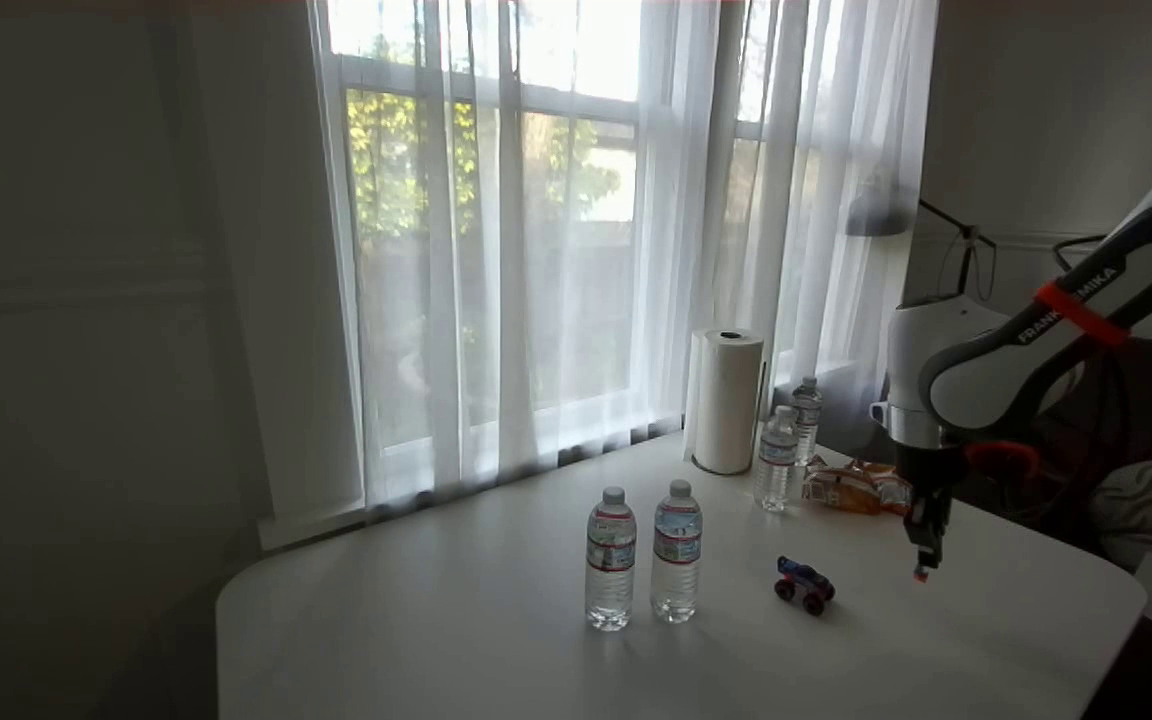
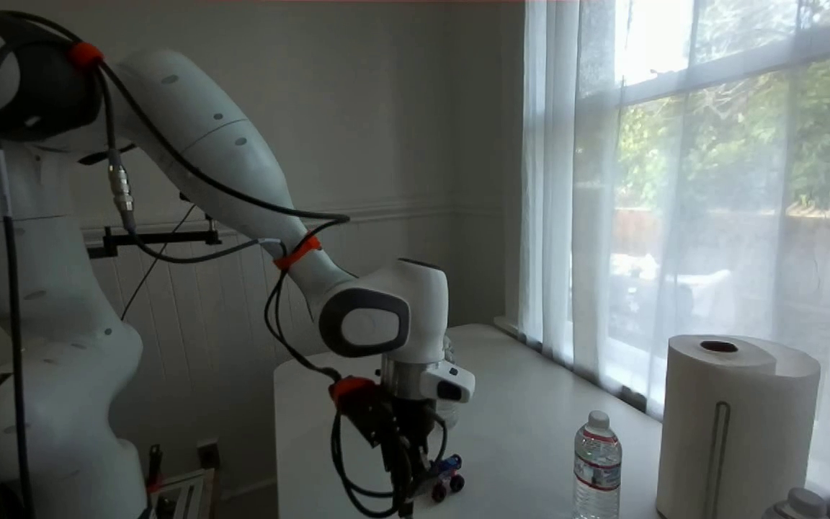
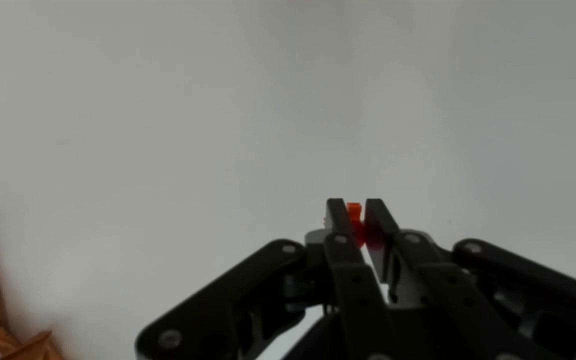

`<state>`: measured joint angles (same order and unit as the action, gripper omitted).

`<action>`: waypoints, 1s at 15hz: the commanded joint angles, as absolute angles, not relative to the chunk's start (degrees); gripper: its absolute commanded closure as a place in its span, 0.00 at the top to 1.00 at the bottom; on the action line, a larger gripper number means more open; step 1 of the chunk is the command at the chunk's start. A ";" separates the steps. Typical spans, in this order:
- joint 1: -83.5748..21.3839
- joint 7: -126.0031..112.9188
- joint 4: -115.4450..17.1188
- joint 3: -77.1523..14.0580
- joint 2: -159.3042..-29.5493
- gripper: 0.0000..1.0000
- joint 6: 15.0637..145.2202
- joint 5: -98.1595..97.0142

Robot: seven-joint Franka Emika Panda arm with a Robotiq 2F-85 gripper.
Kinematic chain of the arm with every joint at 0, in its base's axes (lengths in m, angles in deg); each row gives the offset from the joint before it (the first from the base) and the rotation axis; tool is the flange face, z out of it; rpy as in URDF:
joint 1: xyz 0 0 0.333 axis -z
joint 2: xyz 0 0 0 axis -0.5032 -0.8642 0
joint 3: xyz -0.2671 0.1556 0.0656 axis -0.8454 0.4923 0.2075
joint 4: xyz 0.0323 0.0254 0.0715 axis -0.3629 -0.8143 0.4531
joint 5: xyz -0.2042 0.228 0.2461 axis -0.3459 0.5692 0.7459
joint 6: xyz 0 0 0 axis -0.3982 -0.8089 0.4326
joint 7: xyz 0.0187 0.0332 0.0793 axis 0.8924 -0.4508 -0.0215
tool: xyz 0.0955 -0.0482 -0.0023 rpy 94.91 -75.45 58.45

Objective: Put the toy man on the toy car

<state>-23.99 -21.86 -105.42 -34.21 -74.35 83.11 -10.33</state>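
Toy man (image 3: 354, 213) sits pinched at the very tip of the nearly closed claw (image 3: 355, 207)

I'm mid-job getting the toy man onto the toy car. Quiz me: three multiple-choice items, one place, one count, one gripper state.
1. Where is the toy car? A) on the windowsill B) on the table C) on the snack packet
2. What is the most water bottles any view shows? A) two B) seven C) four
3. What state is the gripper in? A) shut on the toy man B) wide open C) shut on the toy car

1 B: its wheels rest on the table in an exterior view.
2 C: in an exterior view, two stand by the paper towel roll, two nearer the camera.
3 A: the wrist view shows the toy man between the fingers.
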 commanded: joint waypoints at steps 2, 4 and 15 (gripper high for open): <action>-26.03 -22.79 -100.19 -32.00 -74.03 0.03 77.24 -10.02; -26.91 -23.06 -98.35 -31.25 -75.11 0.03 76.67 -9.66; -29.28 -22.77 -95.71 -28.56 -80.59 0.03 79.26 -5.68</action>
